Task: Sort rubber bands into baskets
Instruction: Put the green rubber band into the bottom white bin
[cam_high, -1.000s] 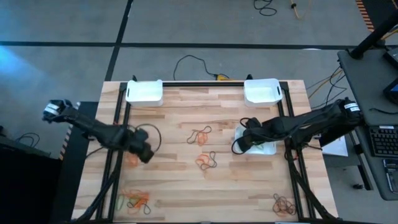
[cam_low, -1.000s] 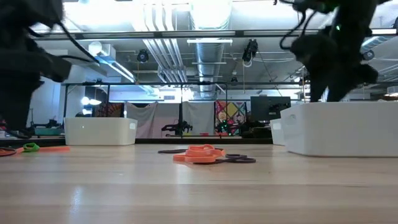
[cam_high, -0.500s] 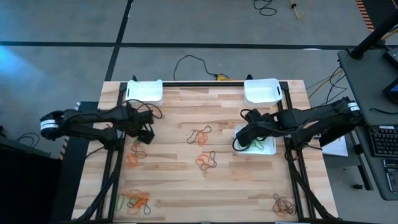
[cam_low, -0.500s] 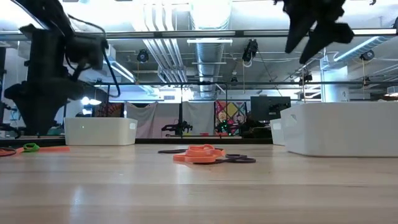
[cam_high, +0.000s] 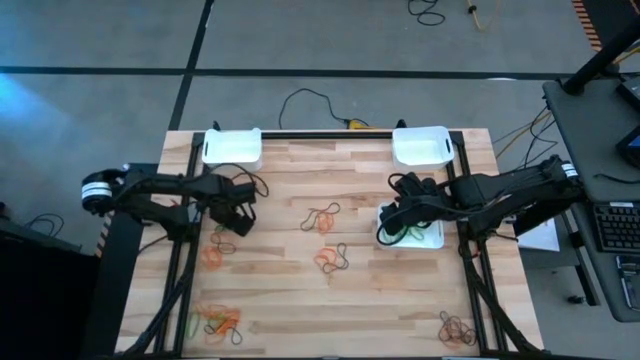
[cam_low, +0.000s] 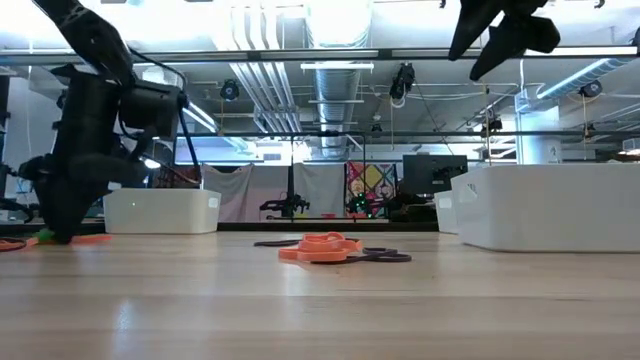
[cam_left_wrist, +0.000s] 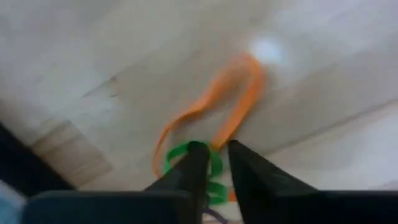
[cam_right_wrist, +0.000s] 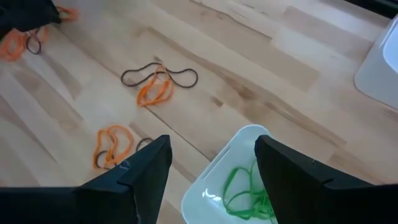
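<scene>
My left gripper (cam_high: 234, 222) stands low over the table's left part, fingers pointing down, tips near the wood (cam_low: 55, 232). In its wrist view the fingers (cam_left_wrist: 216, 149) are a narrow gap apart over a green rubber band (cam_left_wrist: 186, 155) that lies against an orange rubber band (cam_left_wrist: 233, 106). Whether they touch it, I cannot tell. My right gripper (cam_high: 392, 228) is open and empty (cam_right_wrist: 211, 171), high above the near right basket (cam_right_wrist: 231, 138), which holds green rubber bands (cam_right_wrist: 245, 186). Two more baskets (cam_high: 232, 147) (cam_high: 420, 145) stand at the far edge.
Orange and dark rubber bands lie in two clumps mid-table (cam_high: 320, 215) (cam_high: 331, 258), and also show in the low view (cam_low: 325, 248). A mixed pile (cam_high: 215, 320) lies near left and a dark pile (cam_high: 455, 328) near right. Black frame rails run along both table sides.
My left gripper has come down from a little above the table to the wood at the green and orange bands. My right gripper has risen from just over the near right basket to well above it.
</scene>
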